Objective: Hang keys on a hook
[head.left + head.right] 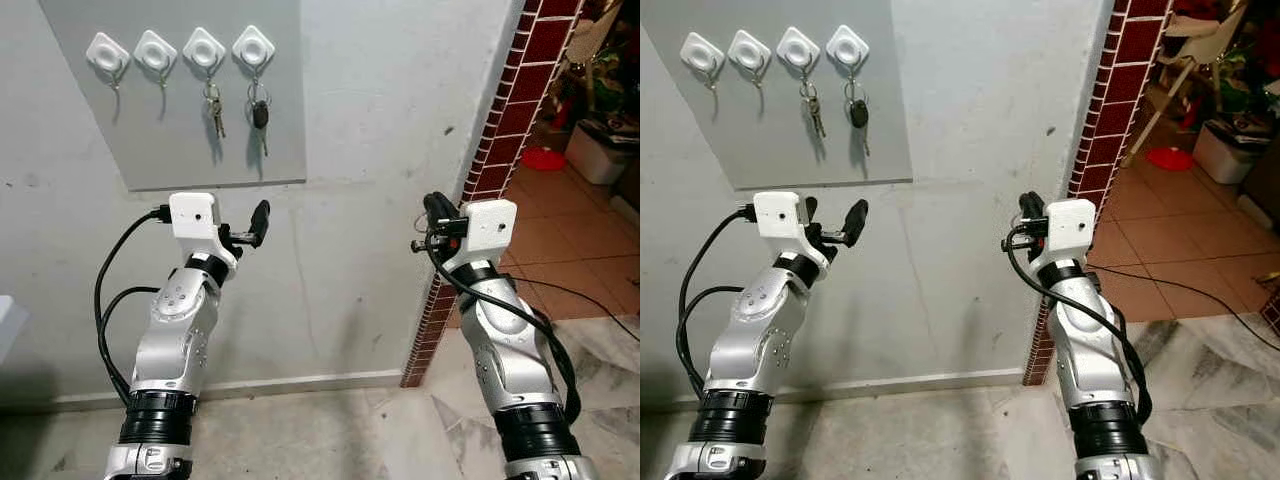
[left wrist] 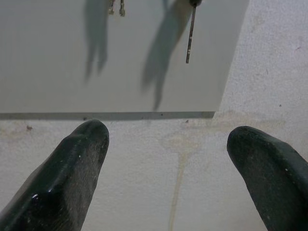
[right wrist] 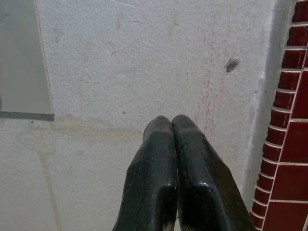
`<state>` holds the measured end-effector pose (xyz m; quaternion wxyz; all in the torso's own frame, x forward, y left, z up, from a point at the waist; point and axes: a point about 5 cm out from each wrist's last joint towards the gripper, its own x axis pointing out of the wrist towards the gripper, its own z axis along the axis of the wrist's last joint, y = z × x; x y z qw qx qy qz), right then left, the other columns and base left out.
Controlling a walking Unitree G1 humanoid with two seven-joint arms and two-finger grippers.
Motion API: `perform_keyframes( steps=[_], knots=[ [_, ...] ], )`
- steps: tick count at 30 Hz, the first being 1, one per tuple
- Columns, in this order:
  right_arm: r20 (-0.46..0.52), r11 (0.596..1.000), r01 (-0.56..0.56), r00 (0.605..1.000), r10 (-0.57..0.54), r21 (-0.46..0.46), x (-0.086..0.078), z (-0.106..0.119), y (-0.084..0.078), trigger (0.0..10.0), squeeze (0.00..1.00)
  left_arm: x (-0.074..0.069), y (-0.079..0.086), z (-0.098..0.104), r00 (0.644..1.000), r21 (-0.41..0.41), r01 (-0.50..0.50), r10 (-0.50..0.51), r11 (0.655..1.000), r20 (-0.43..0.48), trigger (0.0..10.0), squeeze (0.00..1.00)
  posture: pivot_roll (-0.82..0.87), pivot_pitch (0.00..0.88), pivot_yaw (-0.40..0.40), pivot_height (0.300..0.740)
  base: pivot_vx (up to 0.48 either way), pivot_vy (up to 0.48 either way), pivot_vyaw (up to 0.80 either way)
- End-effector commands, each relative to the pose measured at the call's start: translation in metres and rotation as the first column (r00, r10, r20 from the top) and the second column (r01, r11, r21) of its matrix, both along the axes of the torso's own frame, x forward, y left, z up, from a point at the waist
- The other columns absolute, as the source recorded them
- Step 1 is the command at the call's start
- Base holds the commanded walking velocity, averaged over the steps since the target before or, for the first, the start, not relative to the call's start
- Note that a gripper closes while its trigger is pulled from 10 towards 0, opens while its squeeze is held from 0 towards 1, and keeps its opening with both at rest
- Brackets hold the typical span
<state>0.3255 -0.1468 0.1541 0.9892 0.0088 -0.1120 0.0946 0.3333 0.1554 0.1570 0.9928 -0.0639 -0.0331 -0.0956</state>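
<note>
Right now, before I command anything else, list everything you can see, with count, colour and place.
Hooks: four, white, in a row on the grey panel.
Grey panel: one, fixed to the white wall, above the left pincer.
Keys: one metal bunch, hanging from the third hook from the left.
Black-headed key: one, hanging from the fourth hook.
Brick pillar: one, dark red, at the wall's right edge.
Red object: one, on the tiled floor beyond the pillar; too small to identify.
Left pincer: black fingers open, raised below the panel, holding nothing.
Right pincer: black fingers shut, raised near the pillar, holding a thin metal ring.
</note>
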Motion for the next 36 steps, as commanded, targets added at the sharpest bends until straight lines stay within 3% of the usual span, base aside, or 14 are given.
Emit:
perform_keyframes(
  steps=[1,9,36],
  knots=[
    [-0.002,1.000,0.009,1.000,-0.009,0.015,-0.0006,-0.0015,0.0001,10.0,0.00,0.0028,0.0043,0.0039,1.000,0.000,-0.004,0.004,1.000,-0.001,10.0,0.00,-0.01,0.000,0.070,0.740,0.000,0.000,0.00],
    [-0.003,1.000,0.001,1.000,-0.001,0.010,0.0000,-0.0016,0.0006,10.0,0.00,0.0020,0.0046,0.0022,1.000,-0.028,-0.016,0.016,0.999,-0.012,10.0,0.00,0.00,0.000,0.056,0.740,0.000,0.156,0.00],
    [-0.009,1.000,-0.017,1.000,0.017,0.011,0.0006,-0.0016,0.0035,10.0,0.00,0.0029,0.0035,0.0023,1.000,-0.044,-0.021,0.020,0.999,-0.015,10.0,0.00,0.00,0.000,0.047,0.740,0.000,0.388,0.00]
  ],
)
